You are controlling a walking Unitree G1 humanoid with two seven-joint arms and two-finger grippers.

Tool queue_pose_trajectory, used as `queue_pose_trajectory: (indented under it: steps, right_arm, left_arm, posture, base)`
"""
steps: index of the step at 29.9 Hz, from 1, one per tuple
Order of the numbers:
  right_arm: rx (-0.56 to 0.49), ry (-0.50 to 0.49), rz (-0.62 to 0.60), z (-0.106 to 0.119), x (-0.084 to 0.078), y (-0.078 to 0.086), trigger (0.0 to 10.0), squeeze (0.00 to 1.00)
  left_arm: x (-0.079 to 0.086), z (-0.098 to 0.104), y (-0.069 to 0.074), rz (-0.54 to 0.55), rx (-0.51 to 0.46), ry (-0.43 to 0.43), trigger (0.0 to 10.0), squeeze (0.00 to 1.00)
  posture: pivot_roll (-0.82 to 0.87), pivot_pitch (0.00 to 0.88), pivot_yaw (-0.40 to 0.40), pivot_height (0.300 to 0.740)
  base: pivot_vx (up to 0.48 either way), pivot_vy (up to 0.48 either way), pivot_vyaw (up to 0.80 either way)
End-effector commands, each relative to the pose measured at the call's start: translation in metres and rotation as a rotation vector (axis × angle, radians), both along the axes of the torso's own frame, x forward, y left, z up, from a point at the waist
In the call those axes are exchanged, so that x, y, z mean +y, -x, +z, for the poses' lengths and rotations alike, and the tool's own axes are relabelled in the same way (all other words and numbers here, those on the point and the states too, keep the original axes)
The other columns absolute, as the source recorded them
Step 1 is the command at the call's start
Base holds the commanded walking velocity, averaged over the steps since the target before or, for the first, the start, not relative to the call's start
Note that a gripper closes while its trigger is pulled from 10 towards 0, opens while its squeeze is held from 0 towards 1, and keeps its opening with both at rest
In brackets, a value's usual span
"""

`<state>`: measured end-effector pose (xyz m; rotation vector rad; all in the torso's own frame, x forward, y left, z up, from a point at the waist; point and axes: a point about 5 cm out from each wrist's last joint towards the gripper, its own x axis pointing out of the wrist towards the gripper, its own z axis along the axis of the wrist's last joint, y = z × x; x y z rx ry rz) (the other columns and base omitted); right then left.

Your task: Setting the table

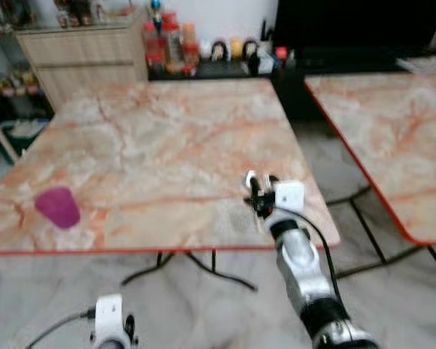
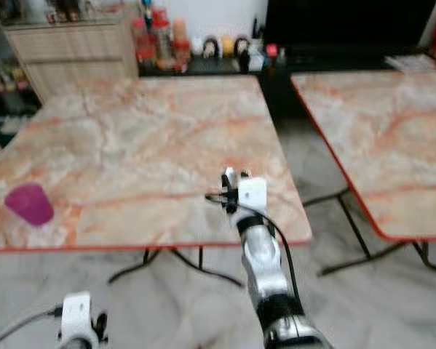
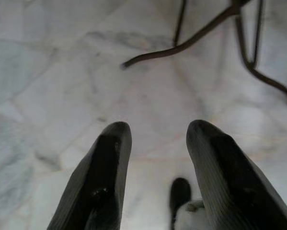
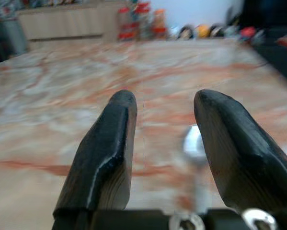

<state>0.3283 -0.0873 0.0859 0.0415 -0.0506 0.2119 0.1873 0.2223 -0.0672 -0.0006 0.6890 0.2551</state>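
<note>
Marble table (image 1: 167,138) is carrying a purple cup (image 1: 57,207) near its front-left edge — light, probably plastic, best gripped around its wall. Right gripper (image 4: 160,139) is hovering spread over a blurred spoon-like thing (image 4: 195,143); left gripper (image 3: 157,158) is hanging spread, empty.

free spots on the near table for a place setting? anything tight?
Near table is mostly bare: the whole middle and far side, from the purple cup at its near-left corner across to the right edge. Only tight spot is the near-right edge, where the right tool hovers, open. The second table to the right looks bare too.
</note>
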Motion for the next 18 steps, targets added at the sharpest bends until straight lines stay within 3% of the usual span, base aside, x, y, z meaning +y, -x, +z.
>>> queue_pose_trajectory:
  steps: [1,10,18]
  right_arm:
    - [0.017,0.003,-0.021,-0.0024,-0.0069,-0.0007,10.0,0.0]
    - [0.026,-0.002,-0.031,-0.0031,-0.0066,-0.0006,10.0,0.0]
    - [0.06,0.029,-0.079,-0.006,-0.0086,-0.0007,10.0,0.0]
  left_arm:
    - [-0.0013,0.0004,-0.0014,0.008,-0.004,0.006,10.0,0.0]
    - [-0.0011,0.0007,-0.0017,0.008,-0.007,0.004,10.0,0.0]
    - [-0.001,0.0002,-0.0008,0.015,-0.003,0.005,10.0,0.0]
  posture:
    - [-0.01,0.0,0.032,0.732]
    - [-0.01,0.0,0.033,0.732]
    - [-0.01,0.0,0.033,0.732]
  base:
    - [0.296,0.0,0.0]
    - [0.317,0.0,0.0]
    - [0.0,0.0,0.0]
